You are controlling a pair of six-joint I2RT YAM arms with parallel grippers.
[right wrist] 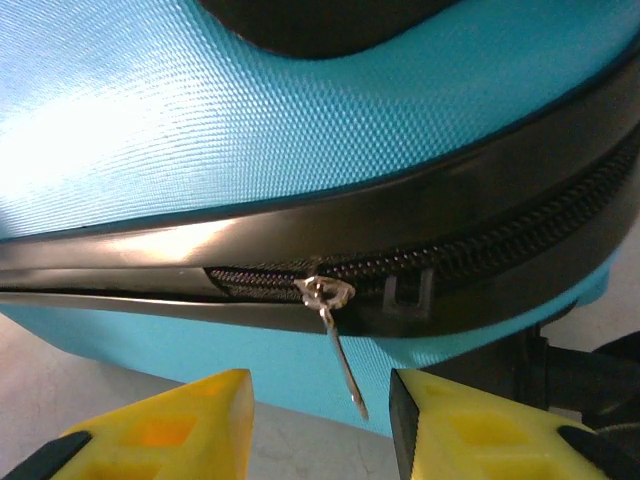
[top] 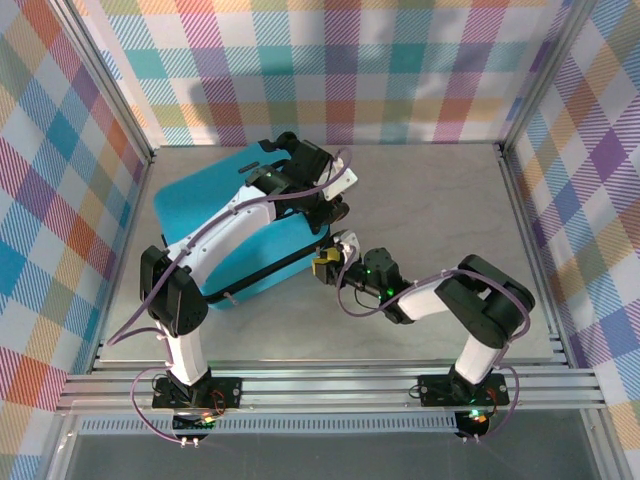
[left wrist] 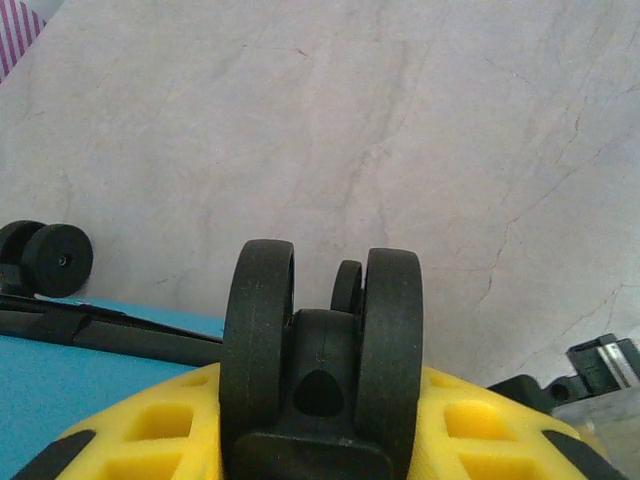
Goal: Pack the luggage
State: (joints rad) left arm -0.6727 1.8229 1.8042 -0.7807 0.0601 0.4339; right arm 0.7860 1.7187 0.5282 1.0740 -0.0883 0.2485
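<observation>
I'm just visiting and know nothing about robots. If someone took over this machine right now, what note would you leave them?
Left gripper: shut on a corner wheel of the luggage, apparently to steady it.
Right gripper: open, with a finger on each side of the hanging zipper pull, not clamping it.
Luggage: lying on the table, lid down.
Done: case closed. How far it is zipped is unclear.
Left: probably pinch the pull and run the zipper along the seam.
</observation>
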